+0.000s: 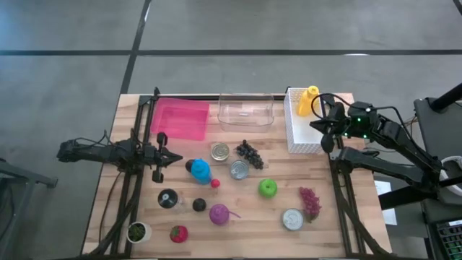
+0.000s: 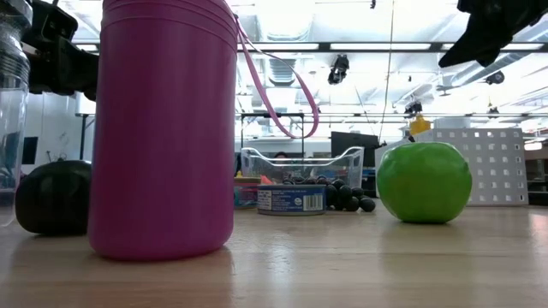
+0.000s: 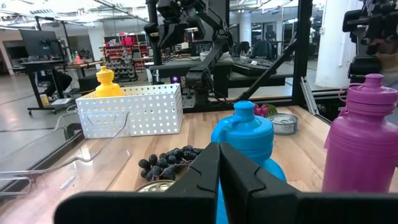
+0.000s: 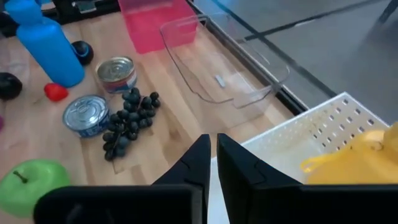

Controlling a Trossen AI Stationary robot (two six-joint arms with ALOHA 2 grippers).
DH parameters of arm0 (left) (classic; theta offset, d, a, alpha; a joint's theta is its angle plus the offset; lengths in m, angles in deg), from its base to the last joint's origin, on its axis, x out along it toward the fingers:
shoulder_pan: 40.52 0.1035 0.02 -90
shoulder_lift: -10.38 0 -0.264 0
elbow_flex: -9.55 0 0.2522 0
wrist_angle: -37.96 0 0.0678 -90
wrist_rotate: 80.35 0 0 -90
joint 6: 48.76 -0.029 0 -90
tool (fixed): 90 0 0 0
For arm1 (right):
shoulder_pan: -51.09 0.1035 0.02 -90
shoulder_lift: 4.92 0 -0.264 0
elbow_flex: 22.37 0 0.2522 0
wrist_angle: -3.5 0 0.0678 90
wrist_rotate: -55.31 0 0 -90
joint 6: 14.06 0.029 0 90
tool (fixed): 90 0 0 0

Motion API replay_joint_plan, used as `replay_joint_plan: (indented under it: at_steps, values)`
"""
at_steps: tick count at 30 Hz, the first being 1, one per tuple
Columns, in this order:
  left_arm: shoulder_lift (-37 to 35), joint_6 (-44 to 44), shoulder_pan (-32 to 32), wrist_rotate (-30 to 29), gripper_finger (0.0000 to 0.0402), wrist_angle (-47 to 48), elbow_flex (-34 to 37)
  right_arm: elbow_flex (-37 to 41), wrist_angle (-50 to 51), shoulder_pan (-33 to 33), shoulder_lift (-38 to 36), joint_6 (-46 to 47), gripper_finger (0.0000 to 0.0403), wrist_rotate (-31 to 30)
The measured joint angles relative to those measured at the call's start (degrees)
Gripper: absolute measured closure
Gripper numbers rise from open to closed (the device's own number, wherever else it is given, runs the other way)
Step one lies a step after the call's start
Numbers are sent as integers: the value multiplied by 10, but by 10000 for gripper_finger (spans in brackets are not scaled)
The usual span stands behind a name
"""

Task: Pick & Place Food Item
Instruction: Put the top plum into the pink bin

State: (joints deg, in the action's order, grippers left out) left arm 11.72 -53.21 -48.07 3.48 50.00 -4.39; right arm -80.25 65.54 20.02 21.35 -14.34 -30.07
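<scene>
While above white basket (image 1: 302, 128) (yellow item (image 1: 308, 99) inside) | right gripper (image 1: 326, 137) pressed together, empty | left gripper (image 1: 160, 156) pressed together

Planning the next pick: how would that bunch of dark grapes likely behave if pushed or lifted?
The dark grapes lie as a loose, sprawling cluster, so they would probably flop, not lift stiffly. A push might scatter or roll the round berries. Squeezed, they likely slip or bruise.
</scene>
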Motion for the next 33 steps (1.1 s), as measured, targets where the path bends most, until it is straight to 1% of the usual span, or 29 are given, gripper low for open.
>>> replay_joint_plan:
  at_steps: [2, 4, 6, 10, 12, 14, 33]
  values:
    - [0, 1, 0, 0, 385, 0, 0, 3, -6, 0, 1, 0, 380, 6]
    - [0, 1, 0, 0, 385, 0, 0, 4, -9, 0, 1, -8, 381, 28]
    - [0, 1, 0, 0, 385, 0, 0, 4, -9, 1, 0, -21, 381, 66]
    - [0, 1, 0, 0, 385, 0, 0, 4, -6, 1, 0, -51, 381, 162]
    - [0, 1, 0, 0, 385, 0, 0, 4, -6, 1, 0, -58, 381, 198]
    - [0, 1, 0, 0, 385, 0, 0, 4, -6, 1, 0, -62, 381, 219]
    - [0, 1, 0, 0, 385, 0, 0, 4, -7, 1, 1, -59, 381, 224]
